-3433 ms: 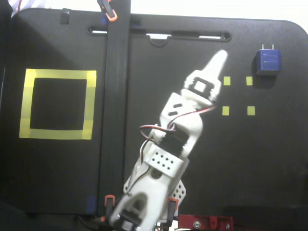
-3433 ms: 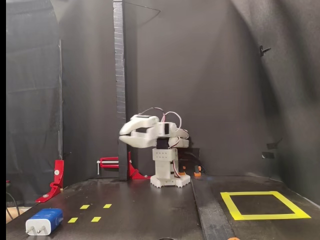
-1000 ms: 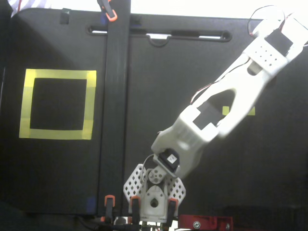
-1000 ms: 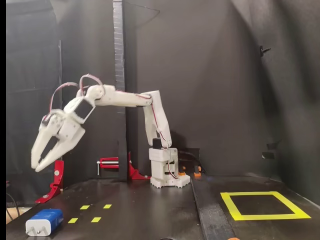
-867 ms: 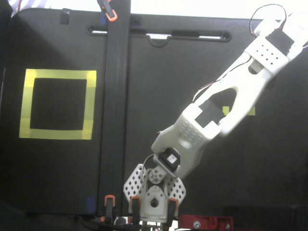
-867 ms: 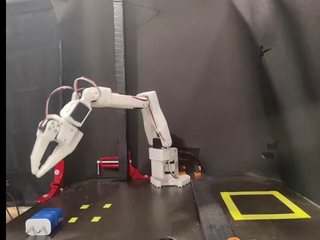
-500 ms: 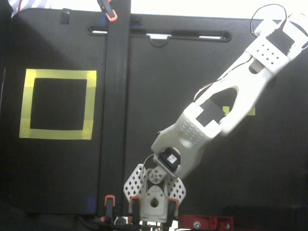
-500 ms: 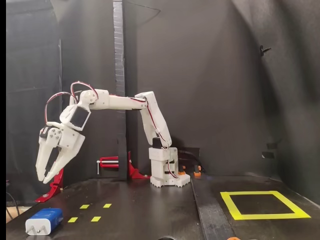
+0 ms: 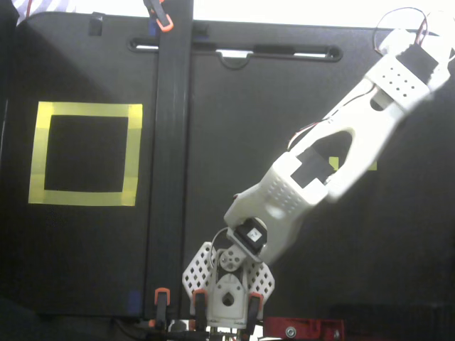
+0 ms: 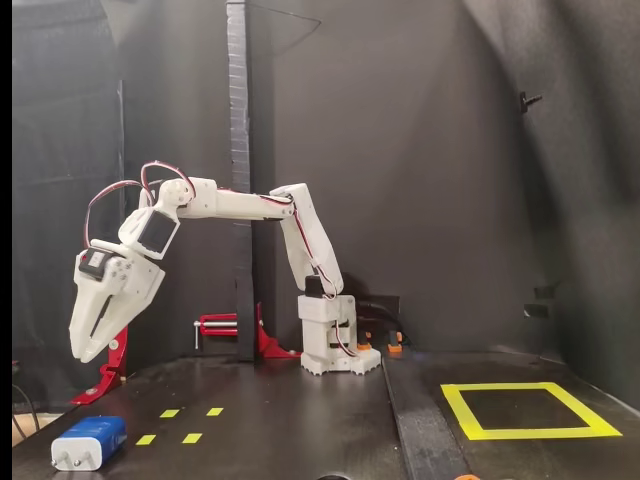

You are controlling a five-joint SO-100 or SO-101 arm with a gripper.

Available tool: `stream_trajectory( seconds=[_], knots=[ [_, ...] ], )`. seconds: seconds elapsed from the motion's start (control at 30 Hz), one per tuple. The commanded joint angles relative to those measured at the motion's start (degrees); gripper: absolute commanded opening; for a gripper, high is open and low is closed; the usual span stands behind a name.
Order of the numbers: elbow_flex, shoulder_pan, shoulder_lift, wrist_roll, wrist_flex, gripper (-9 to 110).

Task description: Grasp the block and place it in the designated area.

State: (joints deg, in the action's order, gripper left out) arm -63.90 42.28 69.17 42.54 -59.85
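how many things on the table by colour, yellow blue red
yellow: 5, the big tape square and 4 small tape squares
blue: 1, the block
red: 2, the clamps
total: 8

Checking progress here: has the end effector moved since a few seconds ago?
Yes. In the side fixed view the end effector has swung out from beside the arm's base and now hangs above the block.
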Motion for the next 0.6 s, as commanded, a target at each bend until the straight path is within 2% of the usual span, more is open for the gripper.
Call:
stream_trajectory(
  seconds=[0.0, 0.23, 0.57],
  knots=[
    [2.64, -0.09, 2.29, 10.2, 1.23, 0],
    [2.55, -0.79, 2.29, 39.29, -1.58, 0],
    [2.55, -2.02, 2.9, 70.75, -3.87, 0]
  ],
)
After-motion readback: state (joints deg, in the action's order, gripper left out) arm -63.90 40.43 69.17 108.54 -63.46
